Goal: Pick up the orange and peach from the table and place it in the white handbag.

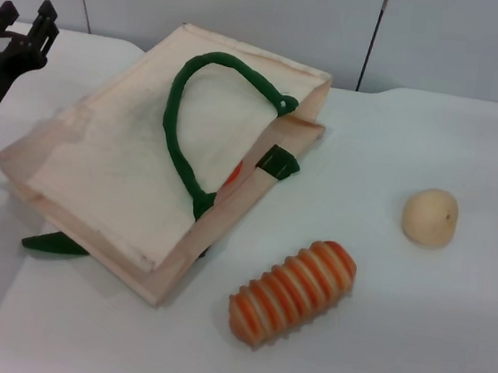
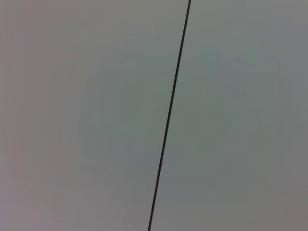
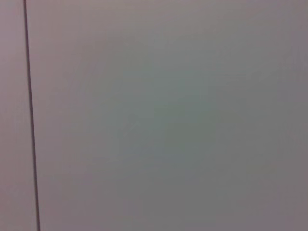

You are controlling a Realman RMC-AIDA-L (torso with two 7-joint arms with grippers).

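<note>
Lighting's pretty even and bright from overhead, soft shadows under the white handbag (image 1: 132,182) and the ribbed toy (image 1: 293,292). Both wrist views are flat, dim grey, kinda hazy.

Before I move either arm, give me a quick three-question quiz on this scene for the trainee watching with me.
1. True or false: the peach lies in plain view on the table.
2. Which lies closest to the open end of the white handbag?
A. the pale round fruit
B. the ribbed orange-and-cream item
C. the left hand
3. Fill in: by the robot's own sides, the left hand is on the handbag's ___ side.

Key:
1. True. The peach shows plainly on the table.
2. B.
3. Left.
</note>
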